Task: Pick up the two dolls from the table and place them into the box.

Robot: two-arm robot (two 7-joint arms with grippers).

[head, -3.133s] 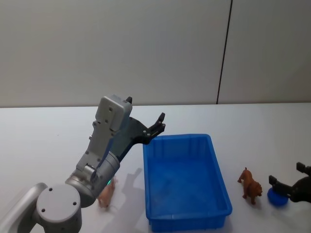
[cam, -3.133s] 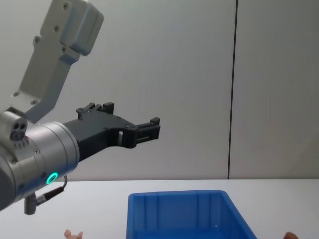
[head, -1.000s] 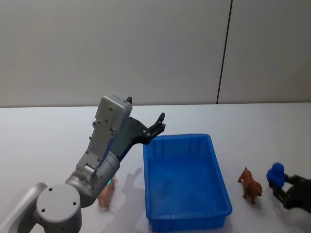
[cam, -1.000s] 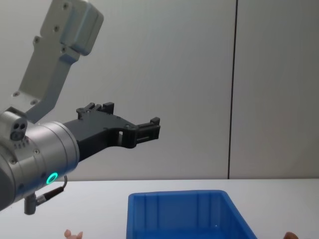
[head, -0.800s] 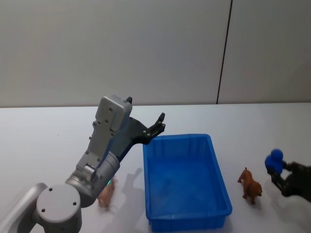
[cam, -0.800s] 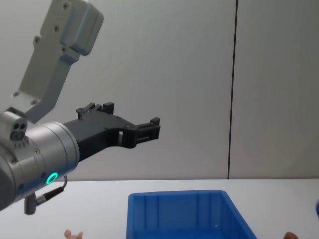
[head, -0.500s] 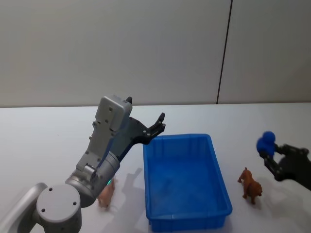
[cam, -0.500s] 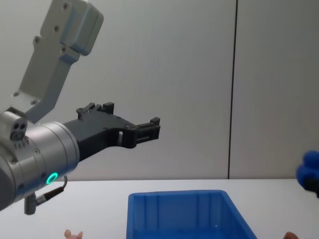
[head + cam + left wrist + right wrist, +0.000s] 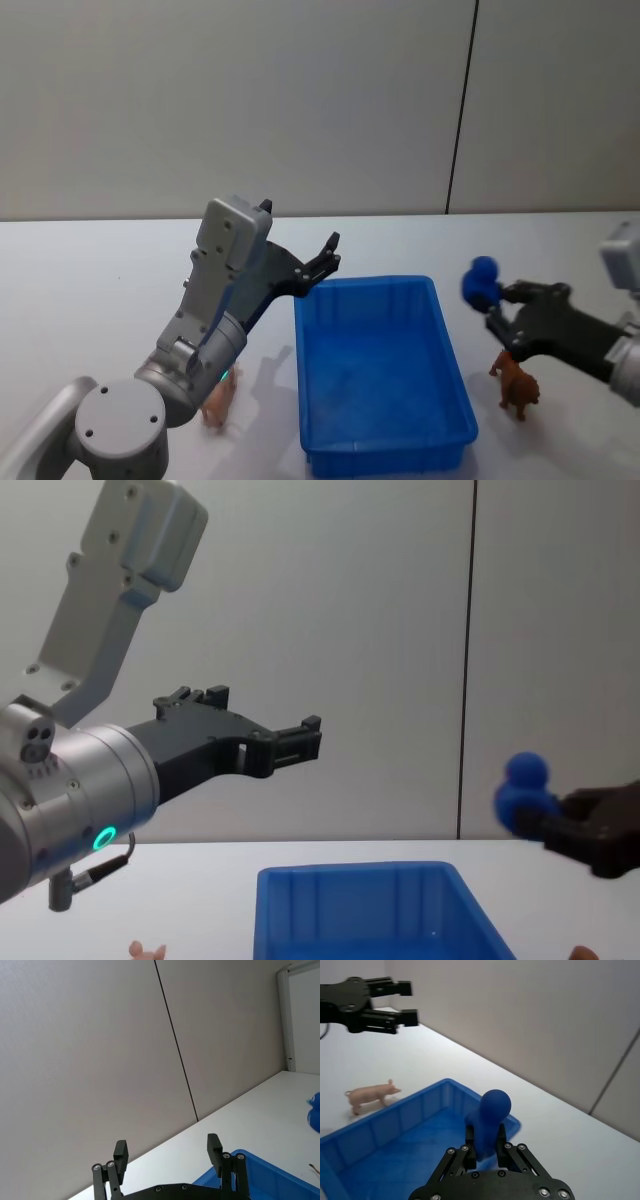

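My right gripper (image 9: 497, 302) is shut on a small blue doll (image 9: 483, 279), held in the air just right of the blue box (image 9: 385, 455), near its far right corner. The right wrist view shows the blue doll (image 9: 492, 1112) upright between the fingers, with the box (image 9: 400, 1120) below. A reddish-brown doll (image 9: 517, 385) stands on the table under that arm. A pale pink pig doll (image 9: 218, 402) stands left of the box. My left gripper (image 9: 328, 255) hangs open and empty above the box's far left corner.
The white table (image 9: 80, 300) stretches back to a grey wall. The inside of the box looks bare. My left arm's large grey links rise at the lower left, partly covering the pink doll.
The right gripper has risen from the table at the far right with the blue doll and carried it left, toward the box. The left arm has stayed still.
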